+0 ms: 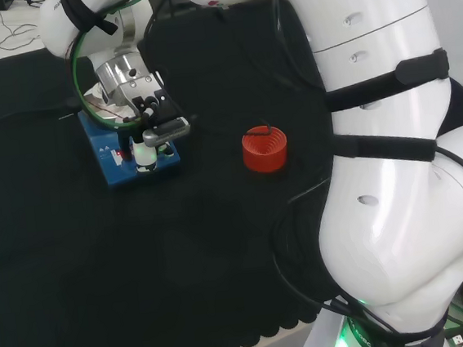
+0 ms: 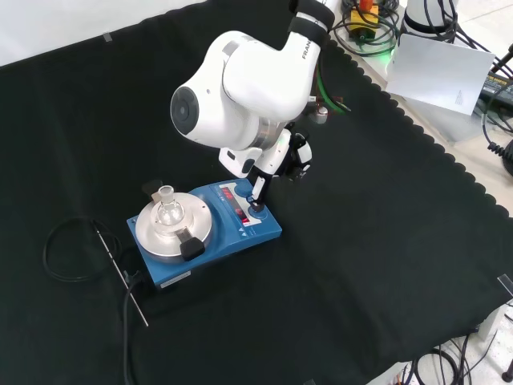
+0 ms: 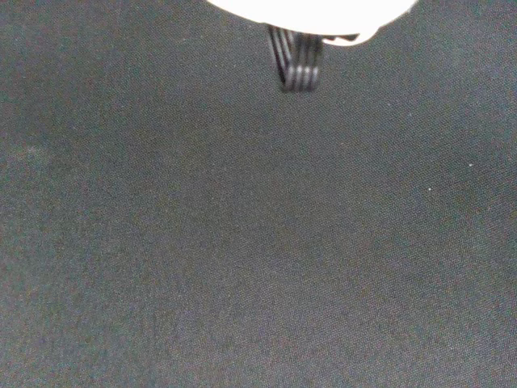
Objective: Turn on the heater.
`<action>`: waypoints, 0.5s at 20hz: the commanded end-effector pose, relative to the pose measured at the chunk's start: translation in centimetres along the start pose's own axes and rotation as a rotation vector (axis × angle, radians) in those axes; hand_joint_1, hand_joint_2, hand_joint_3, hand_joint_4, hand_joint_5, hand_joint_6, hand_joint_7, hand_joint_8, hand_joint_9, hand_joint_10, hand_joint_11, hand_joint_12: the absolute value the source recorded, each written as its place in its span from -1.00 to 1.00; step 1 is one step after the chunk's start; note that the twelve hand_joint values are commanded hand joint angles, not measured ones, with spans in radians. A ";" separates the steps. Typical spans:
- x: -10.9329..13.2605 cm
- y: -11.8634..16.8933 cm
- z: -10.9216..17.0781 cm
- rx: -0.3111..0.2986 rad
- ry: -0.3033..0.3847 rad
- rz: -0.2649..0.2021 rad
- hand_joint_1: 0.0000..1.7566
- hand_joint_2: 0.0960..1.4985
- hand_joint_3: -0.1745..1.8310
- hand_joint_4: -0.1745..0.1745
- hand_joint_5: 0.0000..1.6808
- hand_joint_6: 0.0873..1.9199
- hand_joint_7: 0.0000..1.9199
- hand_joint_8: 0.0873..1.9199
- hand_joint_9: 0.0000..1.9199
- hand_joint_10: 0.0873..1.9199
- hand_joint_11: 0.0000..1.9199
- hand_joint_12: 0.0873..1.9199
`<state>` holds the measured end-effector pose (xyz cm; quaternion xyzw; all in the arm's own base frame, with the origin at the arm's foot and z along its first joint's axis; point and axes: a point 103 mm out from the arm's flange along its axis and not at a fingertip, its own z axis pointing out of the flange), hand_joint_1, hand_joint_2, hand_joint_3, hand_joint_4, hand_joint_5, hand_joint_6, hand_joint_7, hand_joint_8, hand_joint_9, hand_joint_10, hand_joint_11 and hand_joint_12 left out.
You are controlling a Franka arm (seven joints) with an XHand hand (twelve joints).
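Just fingers on heater knob

Black cloth covers the tabletop, its scalloped edge running toward 3 o'clock in the front view. Pale floor lies at 11 o'clock, tangled cables at 2 o'clock.

Matt black cloth; brushed-metal plate on glossy blue heater
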<state>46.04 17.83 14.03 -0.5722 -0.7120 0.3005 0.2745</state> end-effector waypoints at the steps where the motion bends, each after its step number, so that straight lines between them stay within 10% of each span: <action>1: -0.3 -0.3 -0.2 -0.012 0.007 -0.007 0.62 -0.19 0.24 -0.65 -0.60 -0.69 0.75 0.52 0.81 0.39 0.32 0.30; 10: -0.6 -2.6 -2.0 -0.061 0.016 -0.007 0.62 -0.19 0.24 -0.65 -0.60 -0.67 0.75 0.52 0.81 0.39 0.32 0.30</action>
